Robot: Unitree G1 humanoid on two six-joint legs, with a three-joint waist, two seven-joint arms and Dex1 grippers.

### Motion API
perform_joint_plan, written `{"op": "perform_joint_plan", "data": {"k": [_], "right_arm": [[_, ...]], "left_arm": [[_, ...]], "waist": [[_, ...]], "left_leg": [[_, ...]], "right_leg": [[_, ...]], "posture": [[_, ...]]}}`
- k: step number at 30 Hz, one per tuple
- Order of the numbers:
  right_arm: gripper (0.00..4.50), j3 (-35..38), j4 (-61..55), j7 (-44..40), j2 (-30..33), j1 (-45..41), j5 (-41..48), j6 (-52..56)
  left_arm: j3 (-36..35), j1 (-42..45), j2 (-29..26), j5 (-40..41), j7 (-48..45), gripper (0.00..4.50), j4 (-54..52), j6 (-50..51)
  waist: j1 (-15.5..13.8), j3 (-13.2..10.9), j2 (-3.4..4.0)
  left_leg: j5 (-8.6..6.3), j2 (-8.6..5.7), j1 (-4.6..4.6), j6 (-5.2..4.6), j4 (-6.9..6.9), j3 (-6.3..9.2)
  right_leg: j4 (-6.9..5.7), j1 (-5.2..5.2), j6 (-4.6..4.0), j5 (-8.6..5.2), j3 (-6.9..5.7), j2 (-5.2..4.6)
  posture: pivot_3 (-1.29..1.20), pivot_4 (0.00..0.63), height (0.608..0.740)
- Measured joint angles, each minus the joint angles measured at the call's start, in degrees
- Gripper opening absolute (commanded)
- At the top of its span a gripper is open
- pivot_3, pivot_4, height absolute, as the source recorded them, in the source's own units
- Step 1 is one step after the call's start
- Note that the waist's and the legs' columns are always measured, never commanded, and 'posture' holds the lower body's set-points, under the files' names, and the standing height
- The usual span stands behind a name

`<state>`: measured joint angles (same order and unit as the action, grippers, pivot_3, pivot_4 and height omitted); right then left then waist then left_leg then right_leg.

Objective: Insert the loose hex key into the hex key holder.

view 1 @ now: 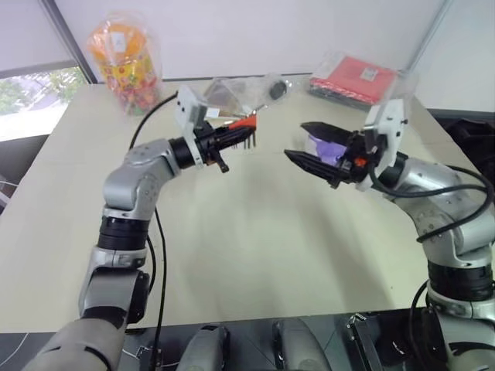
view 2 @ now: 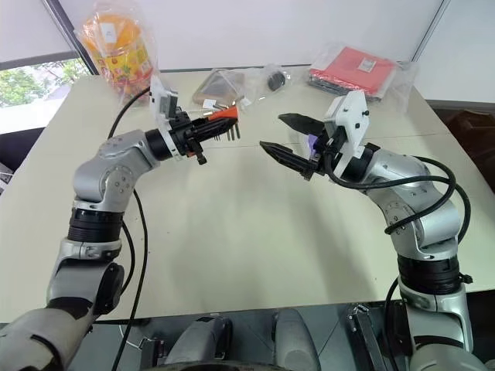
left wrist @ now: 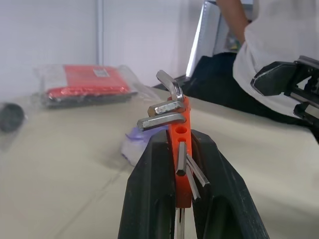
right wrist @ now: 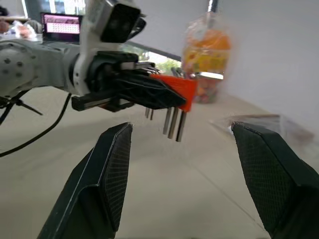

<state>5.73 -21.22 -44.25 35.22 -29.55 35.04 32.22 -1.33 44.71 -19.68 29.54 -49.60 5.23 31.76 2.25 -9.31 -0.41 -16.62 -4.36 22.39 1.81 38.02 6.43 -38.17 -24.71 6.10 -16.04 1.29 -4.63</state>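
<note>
Above the near half of the pale beige table (view 1: 232, 255), the right gripper (view 2: 285, 136) hangs with its two black fingers spread wide and nothing between them, pointing across at the holder. Facing it and apart from it, the left gripper (view 1: 232, 137) is clenched on the hex key holder (view 1: 246, 122), a small red-orange plastic block raised clear of the table. Short grey metal keys hang down from the holder's underside, and in the left wrist view their bent ends curl out at its top, beside one open round hole. Whether the loose hex key is among those seated keys I cannot tell.

Behind the right gripper, a small purple thing (view 1: 323, 147) lies on the table, partly hidden. Beyond the holder sit a clear plastic bag with a brown item inside (view 2: 220, 86) and a small black round object (view 2: 277, 79). Farther back, right of the holder, lies a flat red packet in clear wrap (view 1: 357, 77); far left of it stands an orange-and-yellow bag of sweets (view 1: 124, 58). A person in a white top (left wrist: 279, 55) is past the table's edge.
</note>
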Motion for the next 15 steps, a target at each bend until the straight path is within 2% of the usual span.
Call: {"op": "perform_joint_plan", "data": {"k": [8,15], "right_arm": [[3.27,-1.6,-1.8,-1.5,3.7,3.5,-2.7,-0.4],[3.27,0.5,-6.4,-3.9,10.6,13.6,-4.0,-0.3]], "left_arm": [[1.1,-3.5,3.3,3.2,1.7,0.0,-2.0,7.7],[1.0,-4.0,7.8,6.4,6.0,0.0,0.5,17.0]], "waist": [[-1.7,0.0,-0.02],[-2.0,0.0,-0.08]], "left_leg": [[0.0,-0.05,0.03,0.0,0.1,-0.01],[0.0,-0.09,0.02,-0.01,0.14,0.01]], "right_leg": [[0.06,0.05,0.0,0.0,0.0,-0.02],[0.09,0.12,0.0,0.0,-0.01,-0.01]], "posture": [[0.0,0.15,0.74],[0.0,0.15,0.74]]}}
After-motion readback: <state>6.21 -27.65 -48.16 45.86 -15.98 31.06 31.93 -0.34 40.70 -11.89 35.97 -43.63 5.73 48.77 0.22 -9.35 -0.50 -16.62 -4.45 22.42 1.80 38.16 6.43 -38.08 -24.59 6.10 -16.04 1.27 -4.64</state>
